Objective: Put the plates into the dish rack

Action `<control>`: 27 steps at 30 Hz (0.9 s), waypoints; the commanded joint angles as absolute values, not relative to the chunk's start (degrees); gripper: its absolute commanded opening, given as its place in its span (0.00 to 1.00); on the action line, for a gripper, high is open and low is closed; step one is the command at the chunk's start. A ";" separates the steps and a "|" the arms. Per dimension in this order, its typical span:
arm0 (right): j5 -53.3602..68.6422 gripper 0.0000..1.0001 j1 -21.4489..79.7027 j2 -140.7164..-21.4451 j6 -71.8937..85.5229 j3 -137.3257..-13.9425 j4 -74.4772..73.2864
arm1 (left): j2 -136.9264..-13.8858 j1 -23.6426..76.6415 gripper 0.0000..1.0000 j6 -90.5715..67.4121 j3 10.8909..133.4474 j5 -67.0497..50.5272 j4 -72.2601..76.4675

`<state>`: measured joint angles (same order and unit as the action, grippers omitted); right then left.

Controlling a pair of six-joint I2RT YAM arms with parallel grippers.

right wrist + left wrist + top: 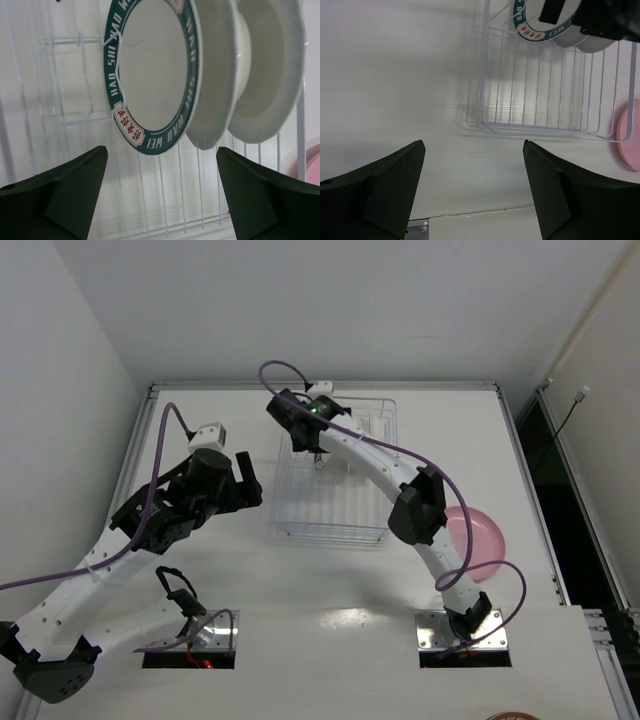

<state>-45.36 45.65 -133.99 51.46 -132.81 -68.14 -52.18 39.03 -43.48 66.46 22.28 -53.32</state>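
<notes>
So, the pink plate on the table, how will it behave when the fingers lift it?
The pink plate lies flat on the table, so its low rim probably offers little grip and it may slide first. Its surface looks smooth, perhaps slippery. It seems rigid and shallow, so it should hardly tip or roll.

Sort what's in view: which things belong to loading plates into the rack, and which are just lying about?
Job in hand:
- white wire dish rack
- white round plate with dark teal rim band, standing in the rack
- pale round plate behind it
- round pink plate, on the table

Lying about:
- white plug on a dark cable
- brownish round edge, too cropped to identify
</notes>
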 commanded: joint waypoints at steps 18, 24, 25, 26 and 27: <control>-10.91 1.00 2.74 -74.02 47.64 -82.14 -67.05 | -59.41 39.73 0.79 -41.31 71.71 24.17 -52.21; -10.11 1.00 -8.95 -63.65 47.02 -64.97 -72.41 | -62.49 39.73 0.79 -40.78 72.77 24.79 -52.21; -10.11 1.00 -10.53 -62.59 47.02 -63.30 -74.25 | -63.01 39.73 0.79 -40.78 72.77 24.79 -51.68; -10.11 1.00 -13.59 -60.93 47.02 -60.50 -74.88 | -63.02 39.73 0.79 -40.78 72.77 24.79 -51.68; -10.63 1.00 -15.01 -60.30 46.15 -58.99 -74.88 | -63.54 39.73 0.81 -40.78 72.77 24.79 -51.68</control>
<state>-11.49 -11.20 -65.28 47.27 -61.78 -71.57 -63.29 39.05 -41.45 70.61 23.86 -53.08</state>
